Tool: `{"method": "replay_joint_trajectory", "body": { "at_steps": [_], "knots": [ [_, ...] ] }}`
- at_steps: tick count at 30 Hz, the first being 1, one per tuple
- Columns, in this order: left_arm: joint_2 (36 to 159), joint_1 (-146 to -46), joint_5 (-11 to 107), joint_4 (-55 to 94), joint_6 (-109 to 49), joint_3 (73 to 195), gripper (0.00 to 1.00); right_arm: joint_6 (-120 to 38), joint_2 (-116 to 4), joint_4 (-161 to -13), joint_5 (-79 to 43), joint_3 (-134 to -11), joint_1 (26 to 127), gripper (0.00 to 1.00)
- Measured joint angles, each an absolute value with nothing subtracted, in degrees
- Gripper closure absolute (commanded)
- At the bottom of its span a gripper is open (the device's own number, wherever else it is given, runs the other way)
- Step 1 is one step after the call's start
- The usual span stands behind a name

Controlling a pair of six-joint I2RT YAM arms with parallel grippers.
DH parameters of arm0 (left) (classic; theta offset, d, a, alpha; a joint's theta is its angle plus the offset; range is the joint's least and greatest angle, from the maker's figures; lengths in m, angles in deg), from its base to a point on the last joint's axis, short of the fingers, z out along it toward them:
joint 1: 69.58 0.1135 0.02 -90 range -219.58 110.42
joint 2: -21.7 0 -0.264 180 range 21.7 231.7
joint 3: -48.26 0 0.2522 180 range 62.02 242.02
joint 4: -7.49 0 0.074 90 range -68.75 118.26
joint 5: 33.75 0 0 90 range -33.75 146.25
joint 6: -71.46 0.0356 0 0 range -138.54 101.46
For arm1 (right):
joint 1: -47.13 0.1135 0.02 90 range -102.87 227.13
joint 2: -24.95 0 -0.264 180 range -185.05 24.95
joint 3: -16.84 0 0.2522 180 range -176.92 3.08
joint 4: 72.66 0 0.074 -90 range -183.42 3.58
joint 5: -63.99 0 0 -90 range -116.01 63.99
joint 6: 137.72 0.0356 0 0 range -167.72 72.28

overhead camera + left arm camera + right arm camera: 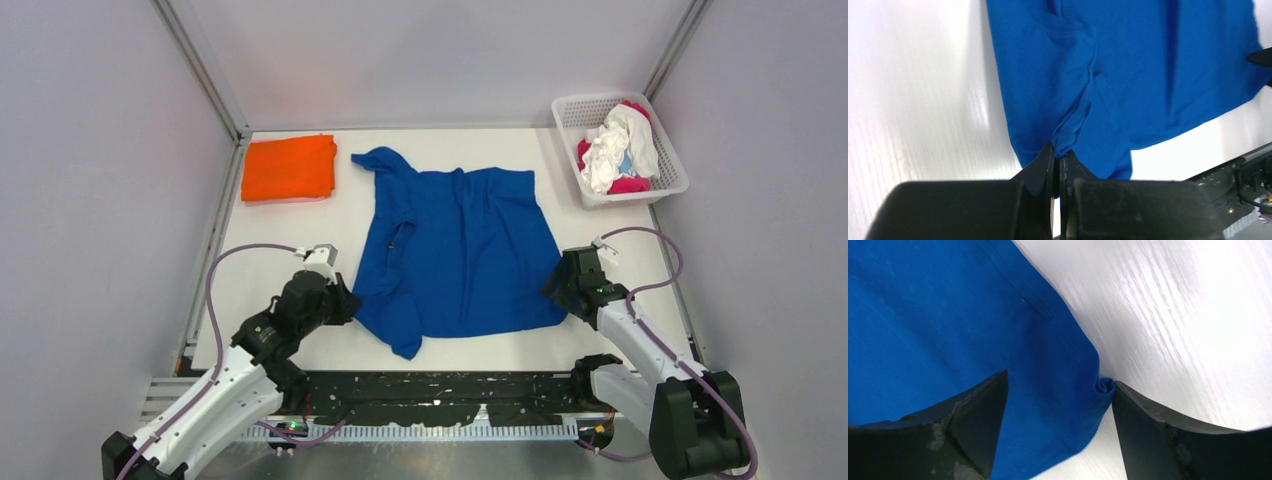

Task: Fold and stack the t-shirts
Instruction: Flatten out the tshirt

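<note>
A royal blue t-shirt (455,245) lies spread on the white table, plain side up, its near left sleeve bunched. My left gripper (345,300) is shut on a pinch of its left edge; in the left wrist view the blue cloth (1068,135) rises from between the closed fingertips (1047,157). My right gripper (556,285) stands open over the shirt's near right corner (1098,390), one finger on the cloth, the other (1128,400) touching the curled hem. A folded orange t-shirt (290,167) lies at the far left. White and magenta t-shirts (620,150) fill the basket.
The white lattice basket (672,165) stands at the far right corner. Grey walls and metal posts enclose the table on three sides. A black rail (440,395) runs along the near edge between the arm bases.
</note>
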State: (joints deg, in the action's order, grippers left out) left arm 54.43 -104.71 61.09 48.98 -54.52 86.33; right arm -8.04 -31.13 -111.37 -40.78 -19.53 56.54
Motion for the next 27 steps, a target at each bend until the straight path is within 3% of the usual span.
{"method": "replay_joint_trajectory", "body": {
  "at_steps": [4, 6, 15, 27],
  "knots": [
    [53.2, -104.7, 61.8, 49.3, -55.6, 85.1, 1.0, -8.5, -33.2, -106.8, -39.7, -19.6, 56.4, 0.85],
    [53.1, -104.7, 62.1, 48.9, -55.8, 85.2, 1.0, -8.3, -33.4, -106.1, -38.7, -19.4, 56.4, 0.94],
    [52.5, -104.7, 64.5, 49.0, -55.2, 95.5, 1.0, -11.5, -20.0, -112.4, -40.7, -25.5, 56.4, 0.95],
    [48.2, -104.7, 72.1, 49.8, -48.7, 127.4, 1.0, -16.8, -2.3, -123.3, -43.5, -60.3, 56.4, 0.95]
  ]
}}
